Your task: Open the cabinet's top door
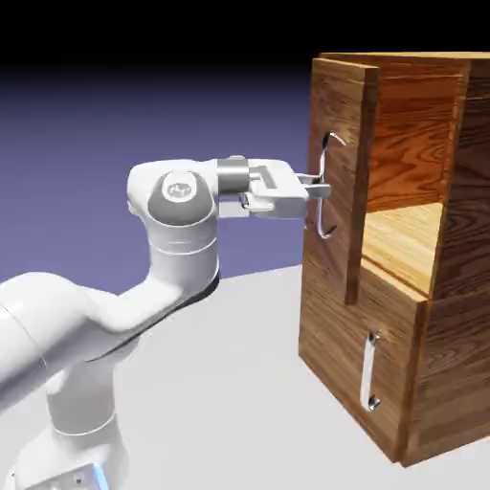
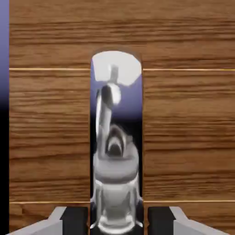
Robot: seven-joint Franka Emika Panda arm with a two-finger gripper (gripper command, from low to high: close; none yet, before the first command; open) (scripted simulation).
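**Robot claw clamped on the handle of a partly open cabinet door**

A white robot arm (image 1: 115,297) rises from the lower left of the exterior view and reaches level toward the right. Its claw (image 1: 321,188) is clenched around the long, curved silver handle (image 1: 326,185) of the top door (image 1: 337,182), gripping the bar roughly at mid-height.

The cabinet (image 1: 435,316), a tall box of brown grained wood, stands on the pale grey table (image 1: 230,383) at the right of the exterior view. The top door is swung partly outward from the cabinet's front. Behind it the upper compartment shows, with a lighter wooden shelf (image 1: 407,244) at its bottom. The lower door (image 1: 359,368) sits shut, flush with the front, and carries a shorter vertical silver handle (image 1: 369,371), well below the claw.

In the hand view, wood grain fills nearly the whole picture. A shiny silver bar (image 2: 114,151) runs up the middle between the two dark finger tips (image 2: 75,220) at the bottom edge, and its polished surface mirrors pale shapes. The fingers appear to press against the bar on both sides, though the reflections make the exact contact hard to read. A thin strip of blue-violet backdrop (image 2: 4,46) shows at the hand view's left edge.
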